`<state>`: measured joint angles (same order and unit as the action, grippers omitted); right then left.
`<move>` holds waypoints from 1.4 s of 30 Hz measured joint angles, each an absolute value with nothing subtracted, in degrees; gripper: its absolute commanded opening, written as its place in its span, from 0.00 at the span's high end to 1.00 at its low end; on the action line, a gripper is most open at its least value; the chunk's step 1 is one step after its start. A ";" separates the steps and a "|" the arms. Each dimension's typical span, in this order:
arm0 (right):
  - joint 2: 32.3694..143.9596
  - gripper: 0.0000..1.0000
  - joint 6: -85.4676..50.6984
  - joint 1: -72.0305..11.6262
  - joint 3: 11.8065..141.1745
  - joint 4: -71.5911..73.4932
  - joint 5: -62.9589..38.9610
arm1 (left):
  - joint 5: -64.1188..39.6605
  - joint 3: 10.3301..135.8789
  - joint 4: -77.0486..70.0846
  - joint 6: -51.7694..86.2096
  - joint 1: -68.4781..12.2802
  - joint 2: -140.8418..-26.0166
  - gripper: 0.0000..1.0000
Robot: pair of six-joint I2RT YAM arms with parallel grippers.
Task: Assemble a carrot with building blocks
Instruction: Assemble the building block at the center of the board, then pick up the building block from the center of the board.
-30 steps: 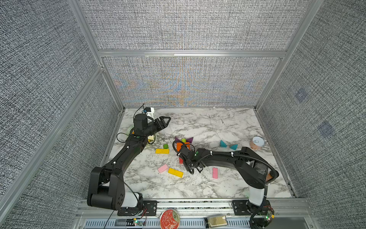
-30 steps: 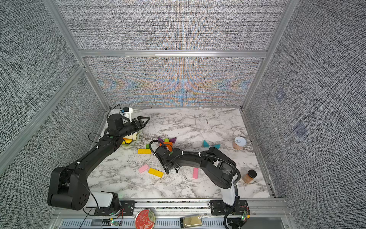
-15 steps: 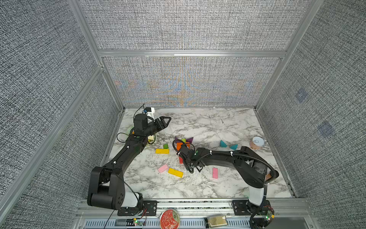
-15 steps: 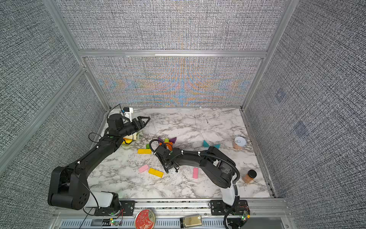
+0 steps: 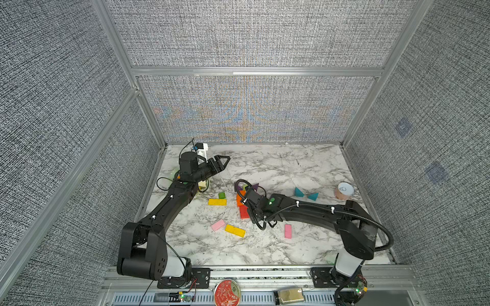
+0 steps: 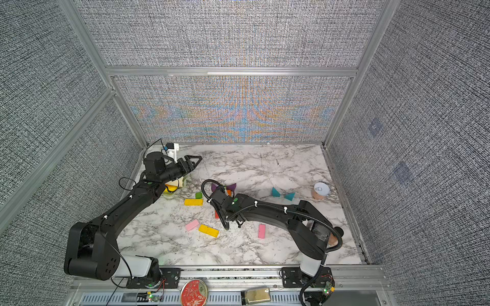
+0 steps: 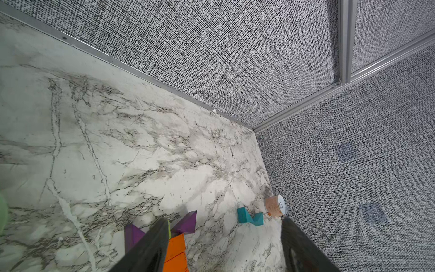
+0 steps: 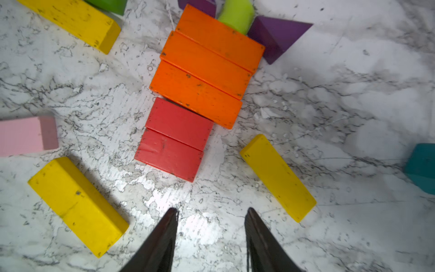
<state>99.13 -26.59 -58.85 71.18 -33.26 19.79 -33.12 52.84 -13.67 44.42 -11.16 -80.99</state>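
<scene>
At left, the left gripper (image 7: 224,220): jaws apart, empty, unmoved this past second. Centre: the carrot (image 8: 200,89) lies flat on the marble table (image 8: 329,94) (green stub (image 8: 236,14) between purple triangles (image 8: 275,35), three orange bars (image 8: 207,68), two red blocks (image 8: 175,139)). The right gripper (image 8: 211,209) has shifted slightly, its jaws part-open and empty just short of the red blocks, which look placed; the yellow bar (image 8: 277,177) beside it may come next
</scene>
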 measured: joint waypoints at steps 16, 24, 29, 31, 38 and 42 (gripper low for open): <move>86.52 0.51 -21.50 -30.85 63.66 -34.04 17.96 | -35.79 52.64 -15.73 45.06 -13.10 -84.44 0.23; 91.53 0.41 -17.10 -19.70 65.34 -32.18 9.63 | -36.36 52.64 -16.23 45.10 -13.13 -86.89 0.23; 95.96 0.34 -13.58 -16.34 66.74 -31.24 4.99 | -36.99 52.82 -16.19 45.10 -13.30 -88.49 0.23; 97.82 0.33 -12.73 -15.81 67.40 -30.92 3.64 | -37.43 52.90 -16.19 45.10 -13.34 -88.75 0.23; 103.85 0.36 -10.90 -15.42 68.27 -29.12 2.31 | -37.71 53.04 -16.23 45.08 -13.41 -89.08 0.23; 105.25 0.45 -10.66 -15.38 68.16 -28.86 2.35 | -37.74 53.19 -16.21 45.08 -13.43 -89.23 0.23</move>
